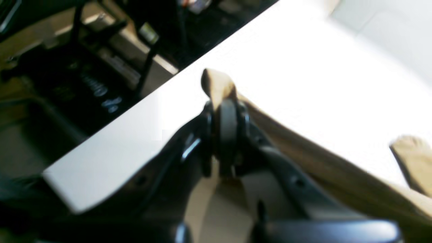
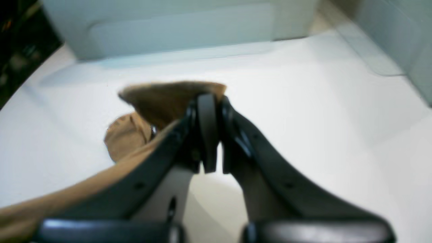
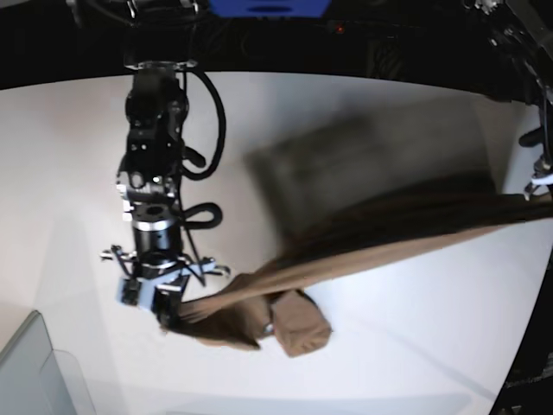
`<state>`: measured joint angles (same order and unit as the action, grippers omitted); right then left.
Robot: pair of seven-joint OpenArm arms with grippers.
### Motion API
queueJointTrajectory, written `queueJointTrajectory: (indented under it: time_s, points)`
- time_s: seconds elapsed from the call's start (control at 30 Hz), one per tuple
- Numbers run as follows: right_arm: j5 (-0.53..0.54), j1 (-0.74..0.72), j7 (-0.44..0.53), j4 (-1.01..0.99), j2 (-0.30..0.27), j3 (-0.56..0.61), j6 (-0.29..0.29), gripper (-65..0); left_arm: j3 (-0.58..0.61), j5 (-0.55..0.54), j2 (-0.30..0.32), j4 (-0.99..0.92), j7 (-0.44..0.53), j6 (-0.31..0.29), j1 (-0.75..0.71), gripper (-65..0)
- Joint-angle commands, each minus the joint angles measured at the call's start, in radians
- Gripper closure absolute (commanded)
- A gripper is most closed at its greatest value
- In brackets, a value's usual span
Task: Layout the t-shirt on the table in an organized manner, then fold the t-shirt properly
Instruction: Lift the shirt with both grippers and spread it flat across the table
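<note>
A: T-shirt (image 3: 380,229), plain tan-brown, short-sleeved, thin soft fabric, no print. Location: held in the air above the large matte white table (image 3: 69,173), stretched as a long band across the base view from lower left to the right edge. One loose part, a sleeve by the look of it, hangs down beside the lower-left end and seems to touch the tabletop. The band casts a blurred dark shadow on the table behind it.

B: Holders?

A: Right gripper (image 2: 207,101), black, jaws clamped together on a fold of cloth that bunches up beyond the tips. Left gripper (image 1: 227,104), black, likewise closed, with a tan tip of fabric poking out past the pads. In the base view the left arm sits at the right edge, mostly out of frame.

B: Other items?

A: Grey translucent bin (image 3: 43,372), corner only, lower left. Its walls also fill the background of the right wrist view.

B: Step in hand?

A: Judged: the layout stage. The garment is pulled taut between the two grippers, not yet spread; no fold has been made.

B: Next move?

A: Judged: lower both ends together, keeping tension so the body lands flat and unbunched, well away from the bin, with the hanging sleeve not trapped underneath. Release after the cloth rests on the table.
</note>
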<state>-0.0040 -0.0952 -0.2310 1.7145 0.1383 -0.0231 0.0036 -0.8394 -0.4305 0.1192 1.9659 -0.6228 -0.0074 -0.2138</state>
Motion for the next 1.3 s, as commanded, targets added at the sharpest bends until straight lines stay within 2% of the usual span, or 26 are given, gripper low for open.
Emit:
queueJointTrajectory:
  time_s: [0.0,0.07,0.17,0.33,0.43,0.73,0.9,1.1,1.27]
  points:
    - [-0.003,-0.004,0.031,0.042,0.007,-0.011,-0.003,0.0,-0.002,0.006,0.017,0.019,0.033,0.004,0.007,-0.1]
    - [-0.003,0.047,-0.006,0.084,0.007,-0.031,-0.003,0.0,0.015,-0.026,0.006,0.031,0.024,0.004,0.003,-0.1]
    - [-0.003,0.124,-0.041,0.097,0.005,-0.056,-0.003,0.0,0.019,-0.086,-0.010,0.029,-0.039,0.004,-0.023,-0.1]
    - [0.016,0.272,-0.046,0.126,0.005,-0.084,-0.001,0.0,0.021,-0.141,-0.051,0.022,-0.142,0.002,-0.109,-0.1]
    - [0.075,0.345,-0.048,0.175,0.002,-0.107,0.000,0.0,0.018,-0.143,-0.069,0.022,-0.161,0.002,-0.157,-0.1]
    - [0.256,0.467,-0.037,0.324,-0.049,-0.185,0.000,0.0,0.006,-0.147,-0.051,0.048,-0.148,0.002,-0.186,-0.2]
    - [0.292,0.461,0.058,0.325,-0.075,-0.197,0.000,0.0,-0.030,-0.225,-0.040,0.051,-0.147,0.002,-0.109,-0.2]
    - [0.292,0.395,0.295,0.330,-0.075,-0.148,0.000,0.0,-0.047,-0.405,0.037,0.051,-0.151,0.002,0.038,-0.2]
    - [0.290,0.283,0.313,0.341,-0.070,-0.120,-0.001,0.0,-0.047,-0.497,0.075,0.056,-0.159,0.002,0.153,-0.2]
